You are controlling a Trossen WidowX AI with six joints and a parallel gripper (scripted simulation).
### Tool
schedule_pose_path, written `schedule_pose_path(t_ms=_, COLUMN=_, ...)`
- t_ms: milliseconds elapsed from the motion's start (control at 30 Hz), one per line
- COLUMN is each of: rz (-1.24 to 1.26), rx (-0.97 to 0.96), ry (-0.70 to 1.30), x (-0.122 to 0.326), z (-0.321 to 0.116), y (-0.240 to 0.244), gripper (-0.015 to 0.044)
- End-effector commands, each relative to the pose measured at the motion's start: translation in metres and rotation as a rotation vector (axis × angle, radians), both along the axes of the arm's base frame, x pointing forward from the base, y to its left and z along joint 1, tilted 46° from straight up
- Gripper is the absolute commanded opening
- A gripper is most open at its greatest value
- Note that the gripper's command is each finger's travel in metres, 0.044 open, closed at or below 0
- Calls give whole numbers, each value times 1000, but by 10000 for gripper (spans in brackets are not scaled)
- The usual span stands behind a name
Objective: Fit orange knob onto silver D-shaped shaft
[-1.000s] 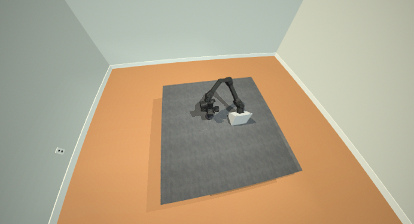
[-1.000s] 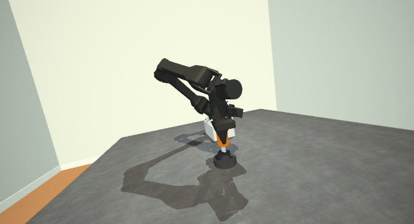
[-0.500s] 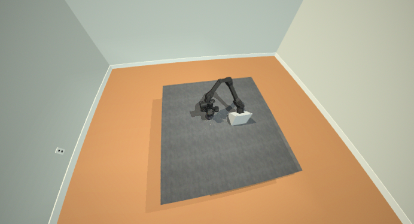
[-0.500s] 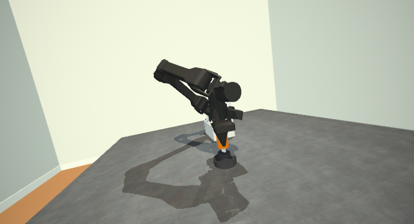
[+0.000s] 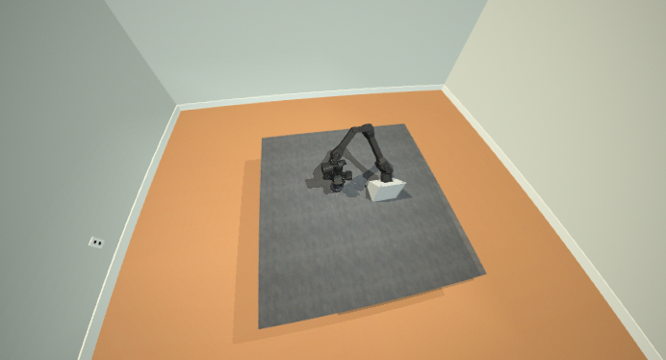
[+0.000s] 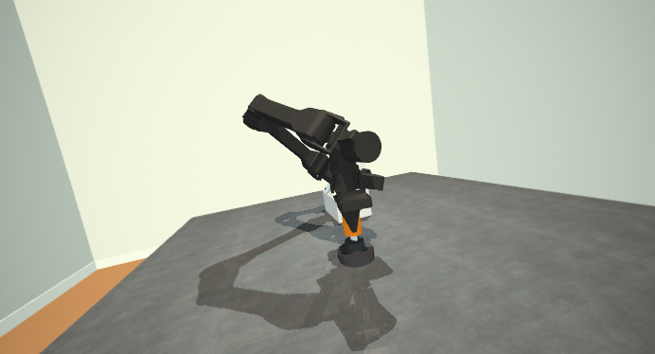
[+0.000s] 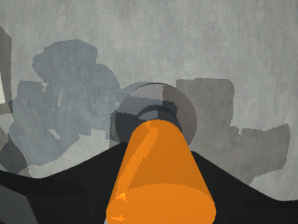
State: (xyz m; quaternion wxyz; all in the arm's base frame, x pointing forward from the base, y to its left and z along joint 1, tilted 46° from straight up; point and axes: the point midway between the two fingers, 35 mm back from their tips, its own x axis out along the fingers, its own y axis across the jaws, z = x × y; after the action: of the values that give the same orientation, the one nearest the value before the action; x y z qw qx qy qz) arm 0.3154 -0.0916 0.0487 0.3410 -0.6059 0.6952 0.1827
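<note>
The orange knob (image 6: 346, 230) (image 7: 159, 165) is upright between the fingers of my gripper (image 6: 352, 225), which is shut on it. The knob is over the dark round pedestal (image 6: 356, 256) (image 7: 189, 120). A short bit of the silver shaft (image 6: 354, 238) shows between the knob's underside and the pedestal's raised middle in the exterior view. The knob's lower rim is close to the shaft's top; whether it is above it, touching it or already a little down over it cannot be told. The hole and its flat side are hidden under the knob. In the top view the knob is too small and covered to make out.
The white block-shaped arm base (image 5: 388, 192) (image 6: 332, 206) stands behind the pedestal as seen in the exterior view. The dark grey table top (image 5: 337, 254) (image 6: 473, 269) carries the arm's shadows around the pedestal.
</note>
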Motion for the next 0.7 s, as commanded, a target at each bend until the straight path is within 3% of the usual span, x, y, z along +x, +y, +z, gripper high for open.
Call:
schedule_pose_path(t_ms=0, rz=3, rx=-4, ry=-3, x=1, z=2, y=1, gripper=0)
schedule_pose_path(t_ms=367, rz=141, rx=2, ry=140, x=1, z=3, y=2, gripper=0)
schedule_pose_path(t_ms=667, rz=148, rx=2, ry=148, x=1, z=0, y=-1, gripper=0)
